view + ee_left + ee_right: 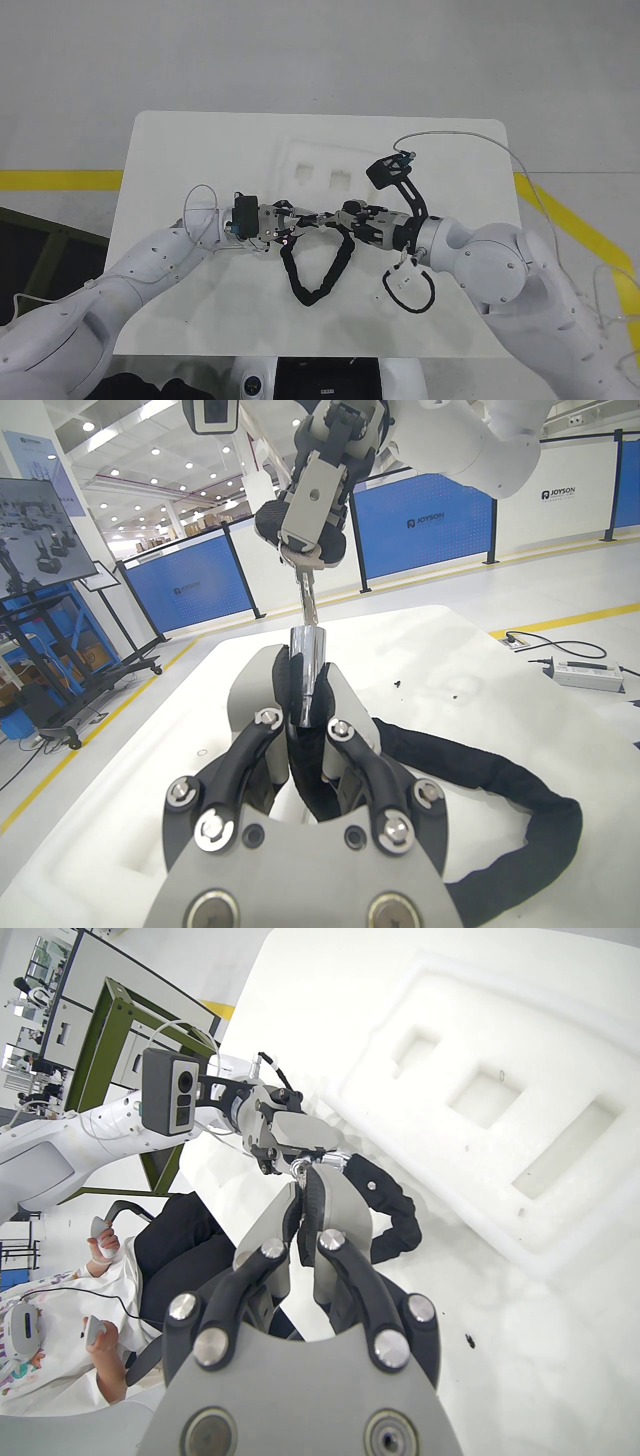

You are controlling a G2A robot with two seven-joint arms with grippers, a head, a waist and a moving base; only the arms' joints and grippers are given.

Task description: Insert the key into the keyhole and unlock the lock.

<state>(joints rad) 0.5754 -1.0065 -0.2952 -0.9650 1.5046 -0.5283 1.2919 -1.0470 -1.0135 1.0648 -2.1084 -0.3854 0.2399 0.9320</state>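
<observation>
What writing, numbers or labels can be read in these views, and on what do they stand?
On the key: no marking readable.
On the lock cylinder: bare chrome, none.
On the foam tray: none.
On the blue barrier panels: a white logo with a brand wordmark, not quoted here.
On the poster: print too small to read.
On the grey box on the floor: label too small to read.
</observation>
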